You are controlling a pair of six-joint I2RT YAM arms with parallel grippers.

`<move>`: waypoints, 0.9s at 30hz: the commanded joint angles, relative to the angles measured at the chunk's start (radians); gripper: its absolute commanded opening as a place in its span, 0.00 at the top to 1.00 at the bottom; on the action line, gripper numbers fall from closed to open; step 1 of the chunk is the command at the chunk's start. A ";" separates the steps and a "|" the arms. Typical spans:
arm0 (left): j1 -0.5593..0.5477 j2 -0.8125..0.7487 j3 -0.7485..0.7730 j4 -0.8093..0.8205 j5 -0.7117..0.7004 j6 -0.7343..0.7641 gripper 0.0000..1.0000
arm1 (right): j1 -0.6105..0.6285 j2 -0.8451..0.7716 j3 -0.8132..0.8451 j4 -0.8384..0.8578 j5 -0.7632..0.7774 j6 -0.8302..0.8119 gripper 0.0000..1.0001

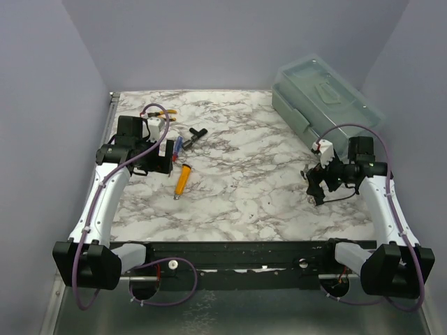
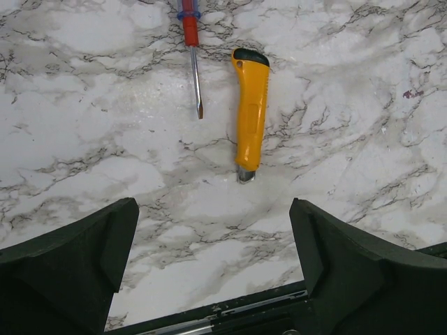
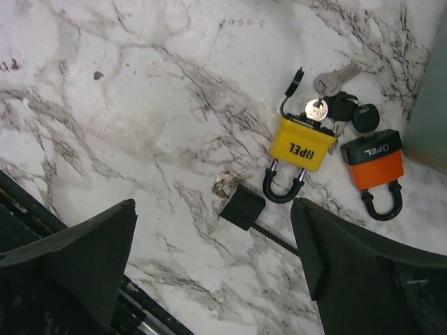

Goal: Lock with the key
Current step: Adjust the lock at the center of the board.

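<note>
In the right wrist view a yellow padlock (image 3: 302, 148) lies on the marble with its black shackle toward me and a key (image 3: 316, 108) in its keyhole, on a bunch with other keys (image 3: 336, 75). An orange padlock (image 3: 374, 164) lies just right of it. A black cable lock (image 3: 242, 207) with a small key (image 3: 227, 183) lies nearer, between my fingers' line. My right gripper (image 3: 211, 237) is open and empty above them; it also shows in the top view (image 1: 316, 188). My left gripper (image 2: 213, 230) is open and empty at the table's left (image 1: 166, 158).
A yellow utility knife (image 2: 250, 115) and a red-and-blue screwdriver (image 2: 192, 49) lie ahead of the left gripper. Yellow-handled pliers (image 1: 159, 112) and a black tool (image 1: 195, 132) lie at the back left. A clear lidded bin (image 1: 325, 91) stands at the back right.
</note>
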 commanded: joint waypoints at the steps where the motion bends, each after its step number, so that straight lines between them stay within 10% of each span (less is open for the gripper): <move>1: -0.001 0.005 0.010 0.015 0.009 0.010 0.01 | -0.005 0.020 -0.009 -0.077 0.099 -0.164 0.00; 27: -0.001 -0.003 0.028 0.101 0.089 -0.096 0.01 | -0.002 0.478 0.020 0.216 0.202 0.026 0.04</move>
